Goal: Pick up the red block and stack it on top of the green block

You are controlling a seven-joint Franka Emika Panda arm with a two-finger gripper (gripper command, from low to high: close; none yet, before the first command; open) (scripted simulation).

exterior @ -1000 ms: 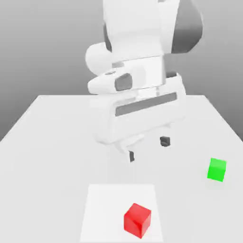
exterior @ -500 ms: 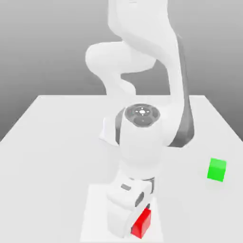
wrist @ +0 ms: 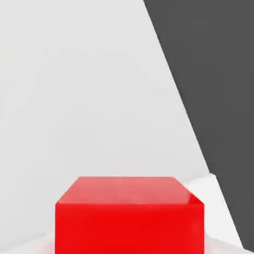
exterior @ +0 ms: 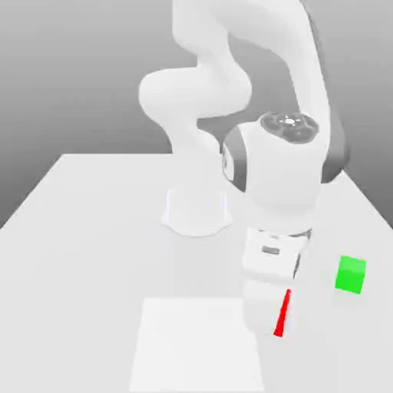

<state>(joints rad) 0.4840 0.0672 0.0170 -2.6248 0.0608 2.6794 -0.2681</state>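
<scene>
Nearest to me in the exterior view is a paler square patch (exterior: 196,345) on the white desk (exterior: 84,230), at about six o'clock in the picture. Just past its far right corner, at roughly five o'clock, my tool (exterior: 278,326) is clamped shut on the red block (exterior: 282,315), of which I see a thin red sliver beside the white hand; the block looks lifted clear of the desk. In the hand view the red block (wrist: 130,214) sits close in front of the camera, its top face glossy. The green block (exterior: 351,274) rests on the desk at about four o'clock, near the tool but apart from it. Farthest back, the arm's round base (exterior: 196,211) stands near the middle of the picture.
</scene>
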